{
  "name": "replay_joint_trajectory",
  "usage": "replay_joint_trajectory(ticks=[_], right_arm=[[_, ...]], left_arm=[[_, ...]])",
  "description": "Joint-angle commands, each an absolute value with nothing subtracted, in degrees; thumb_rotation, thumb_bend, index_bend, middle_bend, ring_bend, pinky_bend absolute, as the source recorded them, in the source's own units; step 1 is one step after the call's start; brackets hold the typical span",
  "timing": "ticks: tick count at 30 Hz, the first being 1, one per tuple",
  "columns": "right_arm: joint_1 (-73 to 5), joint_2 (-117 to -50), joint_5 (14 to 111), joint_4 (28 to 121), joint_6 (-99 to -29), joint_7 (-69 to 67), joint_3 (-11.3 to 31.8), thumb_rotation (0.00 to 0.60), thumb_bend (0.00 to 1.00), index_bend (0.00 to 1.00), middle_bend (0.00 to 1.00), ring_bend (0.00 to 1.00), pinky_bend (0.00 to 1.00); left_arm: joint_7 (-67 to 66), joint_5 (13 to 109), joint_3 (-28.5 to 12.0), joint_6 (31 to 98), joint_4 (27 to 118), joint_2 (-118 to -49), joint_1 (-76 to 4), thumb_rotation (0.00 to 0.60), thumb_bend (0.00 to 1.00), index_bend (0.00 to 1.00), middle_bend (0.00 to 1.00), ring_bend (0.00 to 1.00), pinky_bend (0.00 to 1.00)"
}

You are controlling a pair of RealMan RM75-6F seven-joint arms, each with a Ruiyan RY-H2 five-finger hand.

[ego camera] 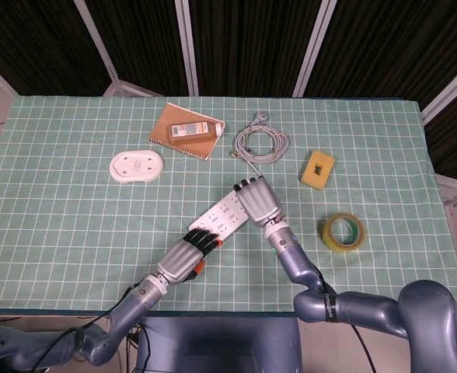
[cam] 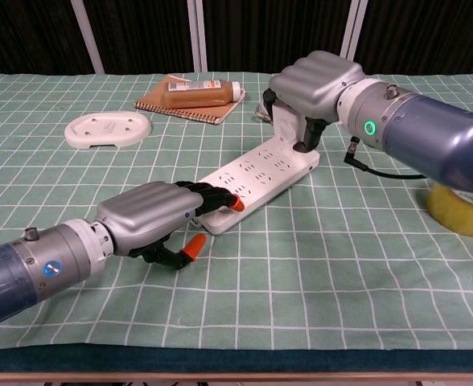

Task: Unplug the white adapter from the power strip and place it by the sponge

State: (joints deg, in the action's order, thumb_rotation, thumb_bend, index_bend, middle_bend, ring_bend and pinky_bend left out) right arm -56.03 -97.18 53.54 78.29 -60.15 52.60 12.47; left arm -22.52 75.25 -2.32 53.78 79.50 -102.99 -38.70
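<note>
the right hand [cam: 313, 84] grips the white adapter [cam: 288, 122] above the power strip [cam: 257, 176]; the left hand [cam: 150, 215] presses fingers down on the strip's near end.

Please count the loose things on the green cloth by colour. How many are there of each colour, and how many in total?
White: 3 – long plastic power strip, boxy adapter, oval plastic base
Brown: 2 – spiral notebook, bottle
Yellow: 2 – sponge, tape roll
Grey: 1 – coiled cable
Total: 8

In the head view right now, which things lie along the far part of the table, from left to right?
White oval holder → notebook with the brown bottle lying on it → coiled grey cable → yellow sponge.
</note>
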Motion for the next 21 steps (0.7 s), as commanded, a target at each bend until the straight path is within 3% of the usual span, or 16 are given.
replay_joint_trajectory(ticks=[1,6,14,18,20,21], right_arm=[[-55.74,-95.75,54.13,80.54,-61.84,53.25,12.86,0.600,0.81,0.72,0.55,0.52,0.61],[-54.92,-93.69,55.10,84.11,-64.30,54.00,12.84,0.600,0.81,0.72,0.55,0.52,0.61],[-53.11,-90.25,55.90,89.71,-68.26,55.99,12.39,0.600,0.81,0.70,0.55,0.51,0.60],[-51.88,-88.71,55.92,92.05,-70.11,57.34,11.57,0.600,0.80,0.57,0.49,0.42,0.59],[-51.17,-88.24,55.11,92.87,-70.93,58.18,11.19,0.600,0.74,0.48,0.43,0.37,0.62],[-50.78,-88.01,54.60,93.24,-71.26,58.55,10.91,0.600,0.71,0.44,0.41,0.35,0.57]], left_arm=[[-21.56,75.79,-3.63,55.60,80.66,-102.29,-38.46,0.600,0.61,0.14,0.12,0.07,0.21],[-19.61,77.29,-6.19,59.56,83.16,-100.46,-38.05,0.600,0.59,0.14,0.12,0.07,0.21],[-16.44,78.97,-11.00,66.37,88.50,-95.77,-36.84,0.600,0.46,0.14,0.12,0.07,0.20],[-16.29,79.55,-11.73,68.82,91.02,-92.50,-35.62,0.600,0.40,0.14,0.12,0.06,0.17],[-16.41,79.98,-11.56,70.00,92.02,-90.95,-34.80,0.600,0.38,0.14,0.12,0.06,0.17],[-16.36,80.29,-11.31,70.75,92.56,-90.06,-34.21,0.600,0.38,0.14,0.12,0.06,0.17]])
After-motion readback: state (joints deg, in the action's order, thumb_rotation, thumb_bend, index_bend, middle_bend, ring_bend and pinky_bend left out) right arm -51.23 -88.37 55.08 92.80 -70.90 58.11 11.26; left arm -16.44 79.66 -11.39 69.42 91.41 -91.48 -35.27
